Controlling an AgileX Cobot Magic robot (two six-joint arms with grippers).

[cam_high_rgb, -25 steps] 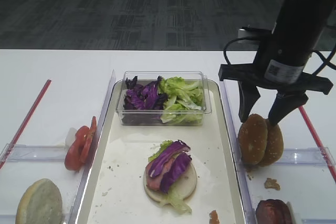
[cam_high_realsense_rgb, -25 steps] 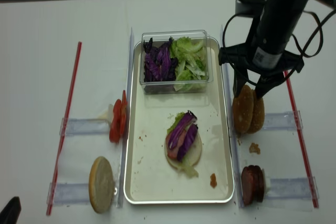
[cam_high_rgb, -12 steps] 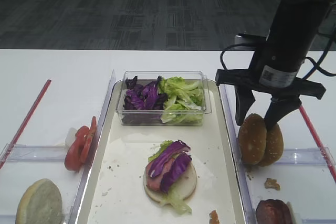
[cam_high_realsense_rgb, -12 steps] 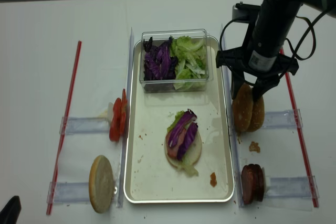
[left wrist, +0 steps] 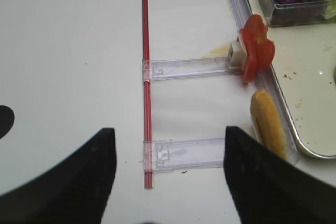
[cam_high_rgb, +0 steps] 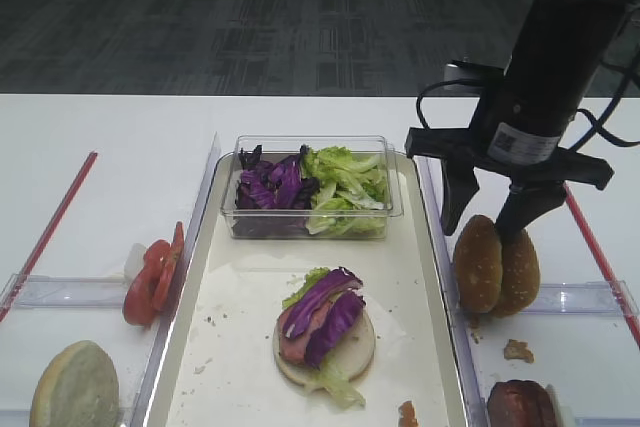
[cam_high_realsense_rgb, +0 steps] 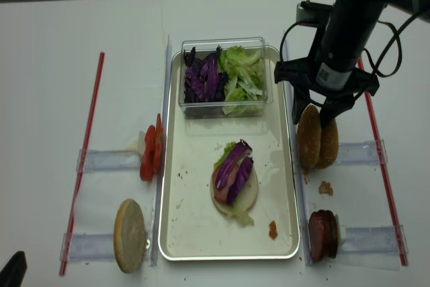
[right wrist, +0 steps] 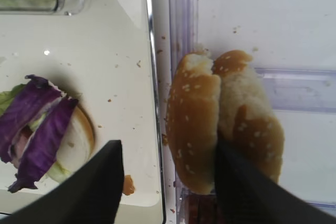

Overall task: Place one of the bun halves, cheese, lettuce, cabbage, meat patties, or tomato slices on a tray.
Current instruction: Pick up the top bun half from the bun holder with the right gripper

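Note:
Two sesame-seeded bun tops stand on edge just right of the tray (cam_high_rgb: 240, 347). The one nearer the tray (right wrist: 193, 129) has a torn white patch; the bun half (right wrist: 252, 124) leans behind it. My right gripper (right wrist: 167, 145) is open and straddles the torn bun, with one finger (right wrist: 100, 182) over the tray's edge and the other (right wrist: 236, 182) at the seam between the two buns. From above, this gripper (cam_high_realsense_rgb: 314, 117) hangs right at the buns' far end. My left gripper (left wrist: 169, 129) is open over bare table, holding nothing.
A clear tub holds cabbage (cam_high_rgb: 268, 187) and lettuce (cam_high_rgb: 345, 182) at the tray's far end. A pale bun base topped with cabbage (cam_high_rgb: 322, 332) lies mid-tray. Tomato slices (cam_high_rgb: 150, 277) and a pale bun (cam_high_rgb: 75, 387) stand left of the tray; meat patties (cam_high_rgb: 520, 405) stand at the front right.
My right gripper has shifted a little left and down onto the buns, jaws still open. The buns and the left arm have not moved.

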